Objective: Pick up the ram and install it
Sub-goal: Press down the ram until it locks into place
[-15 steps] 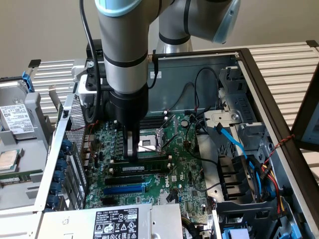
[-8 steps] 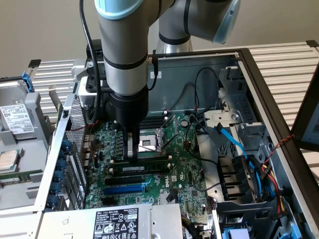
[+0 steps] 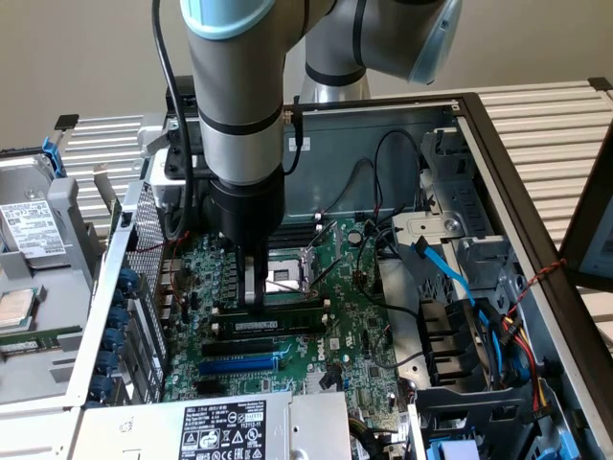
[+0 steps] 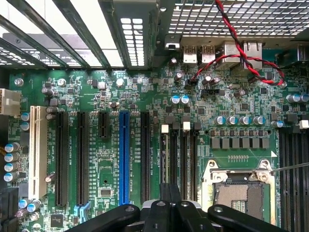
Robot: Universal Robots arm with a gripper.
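1. The exterior view is evenly lit and moderately bright, with soft light from above and no harsh shadows.
2. The robot arm [image 3: 235,96] carries a pale sheen along its grey tube and casts a soft shadow on the motherboard [image 3: 287,316] beneath it.
3. The slatted desk [image 3: 551,115] reads bright, almost washed out.
4. In the wrist view, white glare burns through the case slots [image 4: 87,29], losing all detail there.
5. The board's middle is crisp; the dark pincer [image 4: 169,212] parts nearest the lens look soft and shaded.
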